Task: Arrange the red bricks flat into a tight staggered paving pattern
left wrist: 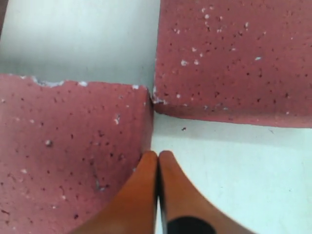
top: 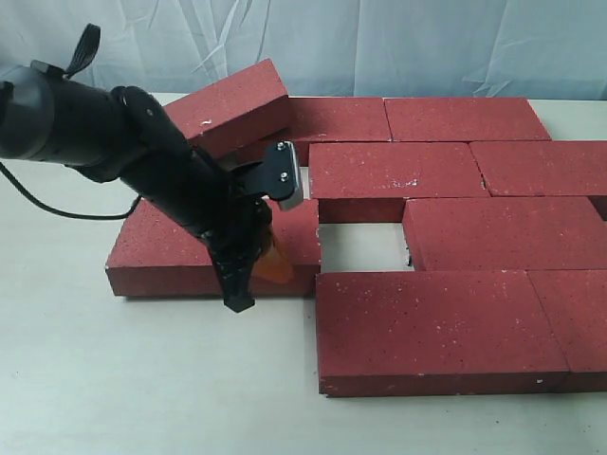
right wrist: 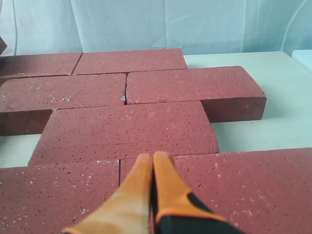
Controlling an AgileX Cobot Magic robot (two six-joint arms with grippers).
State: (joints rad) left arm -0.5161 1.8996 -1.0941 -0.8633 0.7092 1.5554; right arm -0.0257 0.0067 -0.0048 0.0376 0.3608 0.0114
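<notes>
Several red bricks lie flat in staggered rows [top: 394, 171], and one red brick [top: 232, 104] leans tilted on the back left of the pattern. A separate red brick [top: 161, 251] lies flat at the front left. My left gripper [top: 272, 262] is low at that brick's right end, beside the corner of the front-row brick [top: 427, 318]. In the left wrist view its fingertips [left wrist: 158, 156] are shut and empty, against the edge of one brick [left wrist: 73, 146] and near another brick's corner [left wrist: 234, 58]. My right gripper [right wrist: 152, 158] hovers shut and empty over the front row; it is outside the exterior view.
A rectangular gap of bare table [top: 360, 246] sits inside the pattern, right of the left brick. The pale table [top: 142, 379] runs along the front and left. A light curtain [top: 379, 38] hangs behind. A black cable [top: 38, 199] trails from the left arm.
</notes>
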